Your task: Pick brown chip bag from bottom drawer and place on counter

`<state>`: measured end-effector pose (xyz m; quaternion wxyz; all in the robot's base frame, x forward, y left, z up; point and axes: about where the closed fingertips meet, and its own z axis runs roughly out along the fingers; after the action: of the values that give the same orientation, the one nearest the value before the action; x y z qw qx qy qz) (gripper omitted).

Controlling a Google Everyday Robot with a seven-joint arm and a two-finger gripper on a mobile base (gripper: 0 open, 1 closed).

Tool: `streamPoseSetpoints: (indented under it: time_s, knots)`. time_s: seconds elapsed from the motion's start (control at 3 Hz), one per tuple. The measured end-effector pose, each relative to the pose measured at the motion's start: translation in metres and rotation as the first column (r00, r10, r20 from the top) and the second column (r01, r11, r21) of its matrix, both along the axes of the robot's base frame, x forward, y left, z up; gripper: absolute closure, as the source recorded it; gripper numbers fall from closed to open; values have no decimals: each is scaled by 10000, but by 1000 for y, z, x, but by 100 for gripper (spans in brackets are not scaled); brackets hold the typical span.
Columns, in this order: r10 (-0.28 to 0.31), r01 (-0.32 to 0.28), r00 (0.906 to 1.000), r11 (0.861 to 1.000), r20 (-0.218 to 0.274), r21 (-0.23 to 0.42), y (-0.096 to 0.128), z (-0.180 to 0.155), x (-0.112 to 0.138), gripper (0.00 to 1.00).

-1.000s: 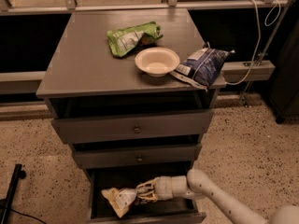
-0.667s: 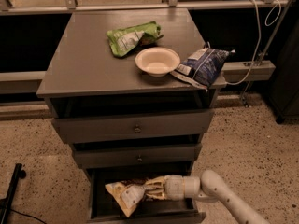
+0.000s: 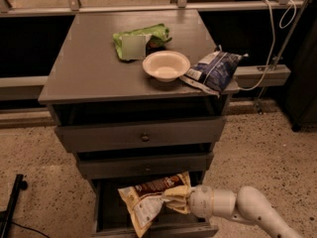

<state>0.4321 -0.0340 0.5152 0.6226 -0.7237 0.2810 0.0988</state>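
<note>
The brown chip bag (image 3: 148,197), dark brown and tan with a white label panel, hangs above the open bottom drawer (image 3: 106,209), lifted over its front edge. My gripper (image 3: 174,200) is shut on the bag's right end, with the white arm reaching in from the lower right. The grey counter (image 3: 84,68) is the cabinet's top, above the two upper drawers.
On the counter lie a green bag (image 3: 140,39), a white bowl (image 3: 166,65) and a dark blue bag (image 3: 214,71) hanging over the right edge. A white cable (image 3: 270,43) hangs at the right. A black stand foot (image 3: 12,202) is on the speckled floor at left.
The gripper has lifted the brown chip bag up and out of the bottom drawer; the bag now sits higher, in front of the middle drawer's lower edge.
</note>
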Motion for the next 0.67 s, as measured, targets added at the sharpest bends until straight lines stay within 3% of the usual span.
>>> streamPoseSetpoints:
  time_s: [0.33, 0.67]
  knots:
    - [-705, 884, 9871, 9886, 1439, -1223, -5, 55, -20, 100]
    - [-1254, 1919, 9646, 9371, 2320, -2915, -10, 106, -14, 100]
